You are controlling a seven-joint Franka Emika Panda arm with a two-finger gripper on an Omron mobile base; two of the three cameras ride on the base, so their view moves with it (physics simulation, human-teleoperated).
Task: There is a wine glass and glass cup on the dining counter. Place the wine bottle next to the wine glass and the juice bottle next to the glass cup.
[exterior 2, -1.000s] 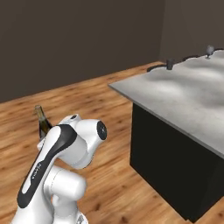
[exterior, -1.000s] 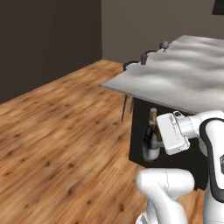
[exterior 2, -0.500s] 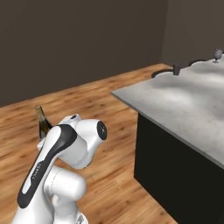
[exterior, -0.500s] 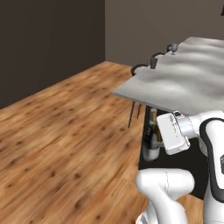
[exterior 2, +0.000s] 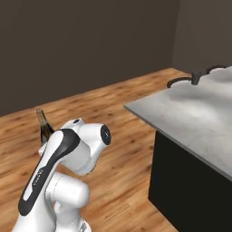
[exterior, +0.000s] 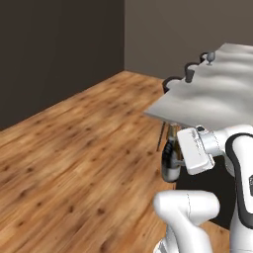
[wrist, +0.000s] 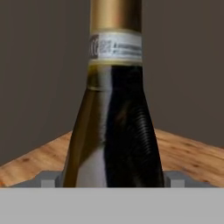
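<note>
The jaws grip the wine bottle (wrist: 114, 127) around its middle, its foot showing below the white hand in the left base view and its neck cut off at the top in the hand view. It hangs upright over the wooden floor (exterior: 74, 148), off the desk (exterior: 217, 99). Far along the desk's edge stand the glass cup (exterior: 189, 75) and the wine glass (exterior: 210, 57), both tiny and hard to make out. Dark walls (exterior 2: 90, 41) close the room.

Glossy white rounded arm (exterior 2: 68, 154); dark joints
</note>
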